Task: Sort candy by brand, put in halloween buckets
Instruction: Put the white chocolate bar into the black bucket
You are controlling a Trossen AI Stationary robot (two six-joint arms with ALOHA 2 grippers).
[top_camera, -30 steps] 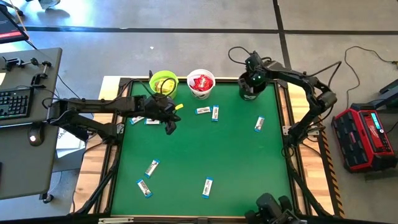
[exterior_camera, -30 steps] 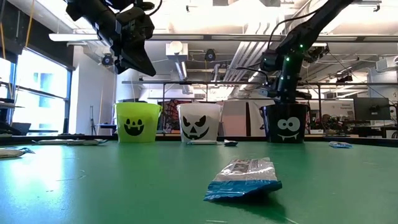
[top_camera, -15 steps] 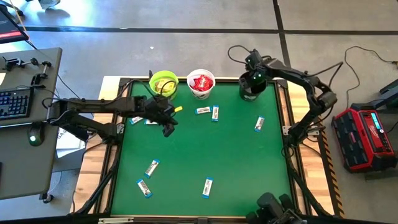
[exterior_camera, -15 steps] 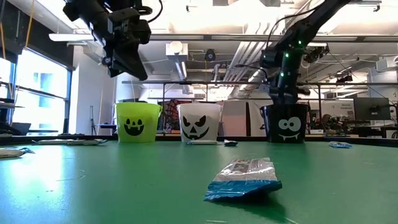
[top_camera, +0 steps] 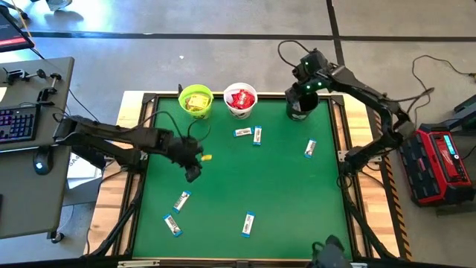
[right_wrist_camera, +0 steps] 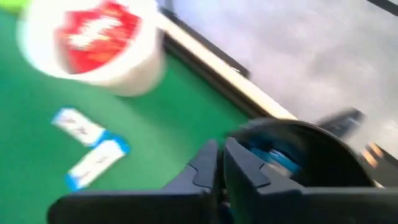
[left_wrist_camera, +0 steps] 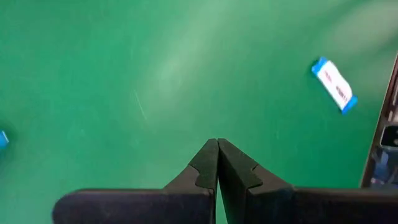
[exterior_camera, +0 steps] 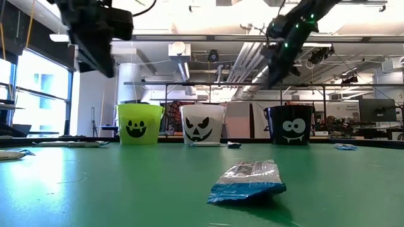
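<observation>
Blue-and-white bars [top_camera: 248, 224] lie scattered on the green table [top_camera: 282, 186] below three buckets [top_camera: 240, 100].

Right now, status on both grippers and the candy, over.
Left gripper shut, empty, over the mat. Right gripper shut, empty, above the black bucket. Blue-and-white bars loose on the mat; red packets in the white bucket. Nothing blocking.

No wording can be read anywhere — the candy [exterior_camera: 247, 181] wrappers' print is too small.
</observation>
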